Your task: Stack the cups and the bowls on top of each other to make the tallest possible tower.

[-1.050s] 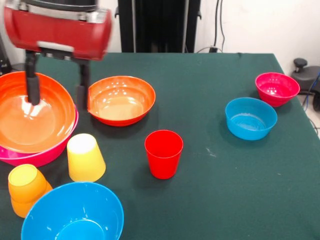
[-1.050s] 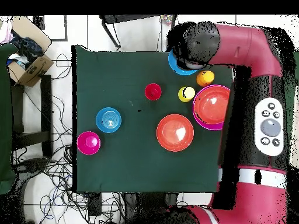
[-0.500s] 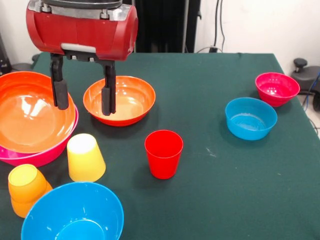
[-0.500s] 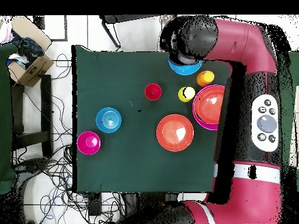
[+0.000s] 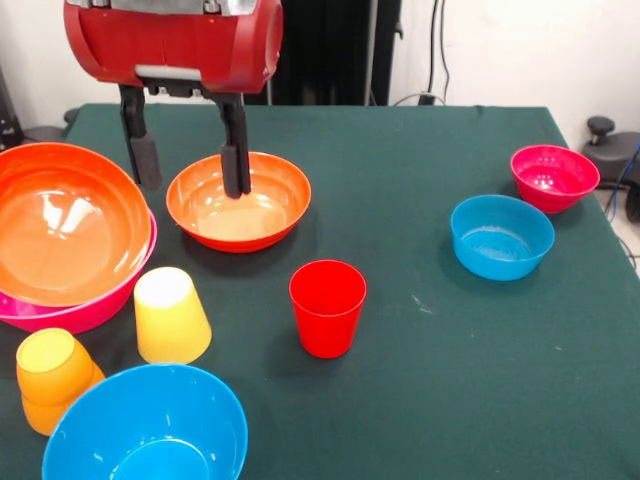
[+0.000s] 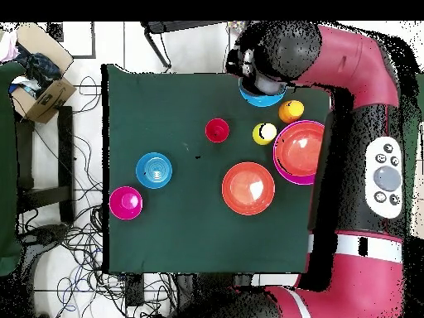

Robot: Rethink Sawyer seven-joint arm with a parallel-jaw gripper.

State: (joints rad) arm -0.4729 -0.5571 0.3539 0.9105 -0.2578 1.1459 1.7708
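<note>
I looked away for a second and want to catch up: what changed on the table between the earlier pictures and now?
Only the gripper moved: open and empty throughout, it rose and shifted a little sideways above the large blue bowl. Nothing was grasped or released. Bowls and cups kept their places.

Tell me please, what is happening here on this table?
A red robot arm hangs its open gripper empty high above the large blue bowl. Beside it, an orange bowl already sits nested inside the pink bowl. The red cup, yellow cup, orange cup and other bowls stand loose on the table. No tower exists yet.
</note>
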